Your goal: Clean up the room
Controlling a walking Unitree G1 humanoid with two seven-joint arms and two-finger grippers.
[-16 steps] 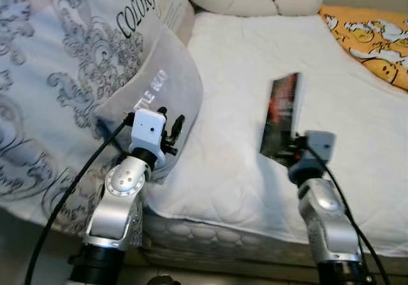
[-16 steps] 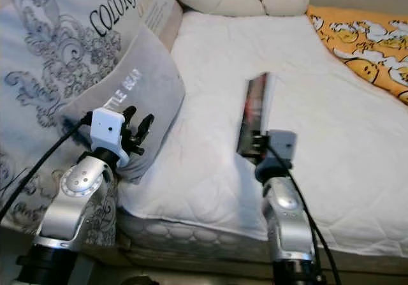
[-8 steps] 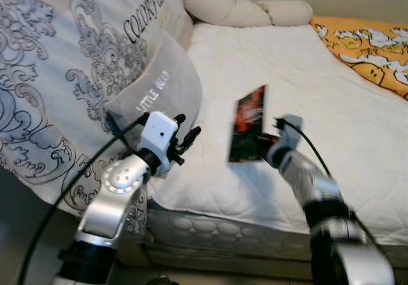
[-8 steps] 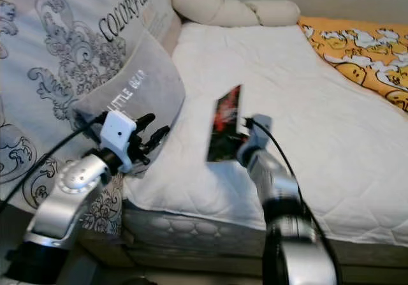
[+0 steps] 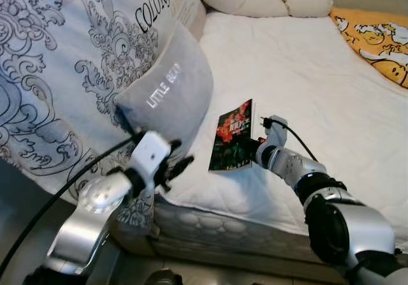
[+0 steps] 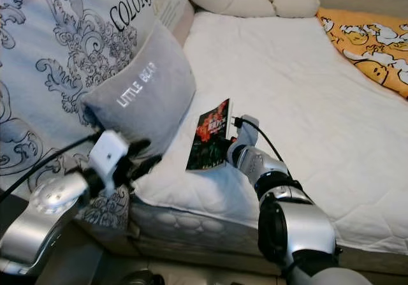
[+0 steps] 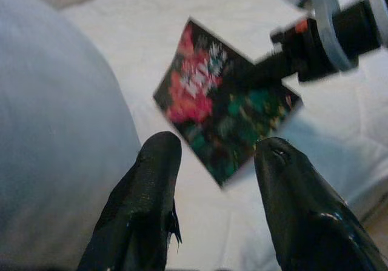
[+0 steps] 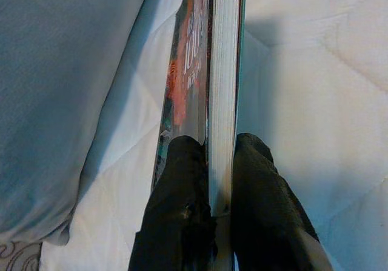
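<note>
A thin book (image 5: 231, 137) with a dark cover printed in red hangs tilted just above the white bed (image 5: 306, 62), beside the grey "LITTLE BEAR" pillow (image 5: 169, 94). My right gripper (image 5: 254, 150) is shut on the book's near edge. In the right wrist view both black fingers (image 8: 185, 162) pinch the book's page edge (image 8: 221, 95). My left gripper (image 5: 178, 164) hovers at the bed's front corner, below the grey pillow. It is open and empty, and in the left wrist view its fingers (image 7: 157, 162) frame the book (image 7: 224, 107) from a short distance.
A large patterned pillow (image 5: 76, 62) leans behind the grey one on the left. A cream bolster (image 5: 255, 1) lies along the bed's far end. An orange printed blanket (image 5: 376, 43) covers the far right. The mattress edge (image 5: 210, 224) runs below the grippers.
My right arm has carried the book leftward and lower, close to the grey pillow. My left gripper has dropped toward the bed's front corner. The camera view has also shifted.
</note>
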